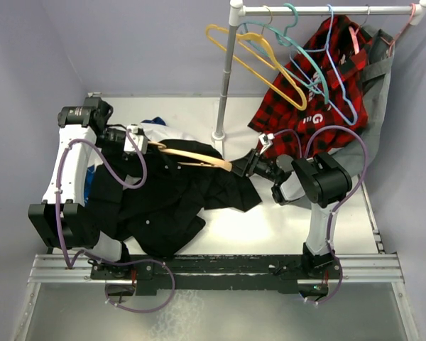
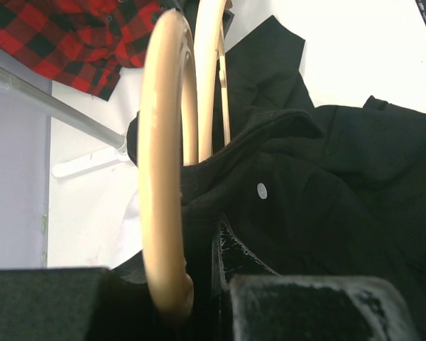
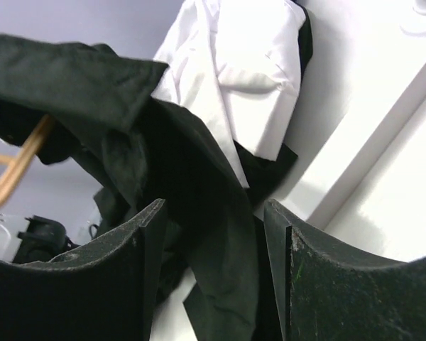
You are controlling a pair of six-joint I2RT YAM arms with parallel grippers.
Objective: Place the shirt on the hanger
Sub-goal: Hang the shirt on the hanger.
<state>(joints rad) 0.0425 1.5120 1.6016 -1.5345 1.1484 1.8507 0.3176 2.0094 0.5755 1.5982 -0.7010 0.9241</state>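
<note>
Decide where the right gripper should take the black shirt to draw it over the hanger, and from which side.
Probably grip the raised folded edge of the shirt beside the hanger tip, coming from the right: that edge hangs lifted, facing the right gripper.

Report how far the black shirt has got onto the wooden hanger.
Done: the left gripper holds the wooden hanger over the black shirt. In hand: the right gripper is open beside the hanger's end, not yet gripping the shirt fabric. Left: most of the shirt lies bunched on the table, no shoulder visibly seated.
</note>
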